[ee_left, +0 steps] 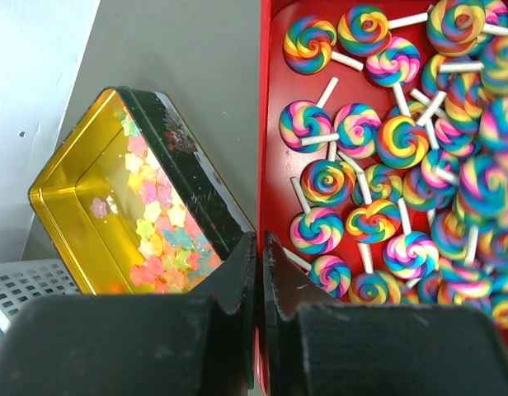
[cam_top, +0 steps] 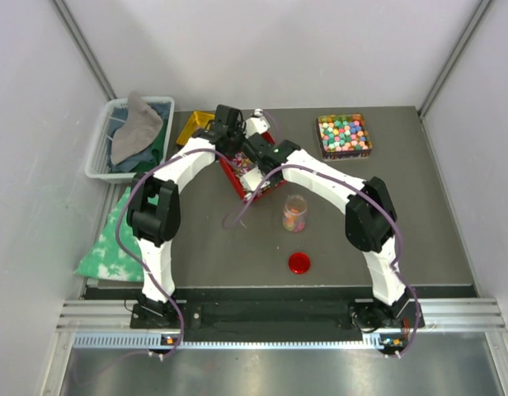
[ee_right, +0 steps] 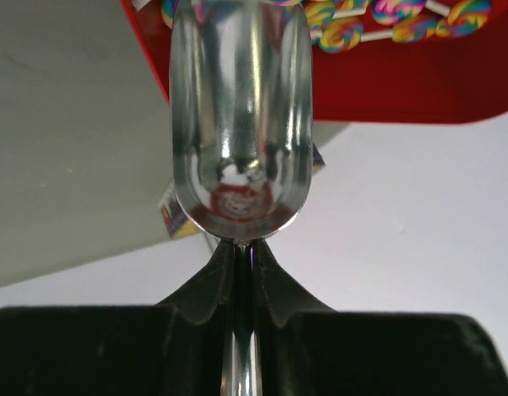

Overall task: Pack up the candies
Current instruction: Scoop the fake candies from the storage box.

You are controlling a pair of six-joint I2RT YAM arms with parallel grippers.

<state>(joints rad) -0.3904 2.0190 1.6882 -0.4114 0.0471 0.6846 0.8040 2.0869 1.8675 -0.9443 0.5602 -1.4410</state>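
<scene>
Left jaws clenched on red tray [ee_left: 272, 177] rim, right jaws grasping steel scoop [ee_right: 240, 107], wrist views alone reveal swirl lollipops [ee_left: 402, 140]

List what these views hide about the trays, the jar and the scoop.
- Top view: red tray mostly hidden under both arms.
- Top view: jar contents too small to sort by kind.
- Left wrist view: gold tin near edge hidden behind the left tool.
- Right wrist view: scoop front lip cut off by top edge.
</scene>
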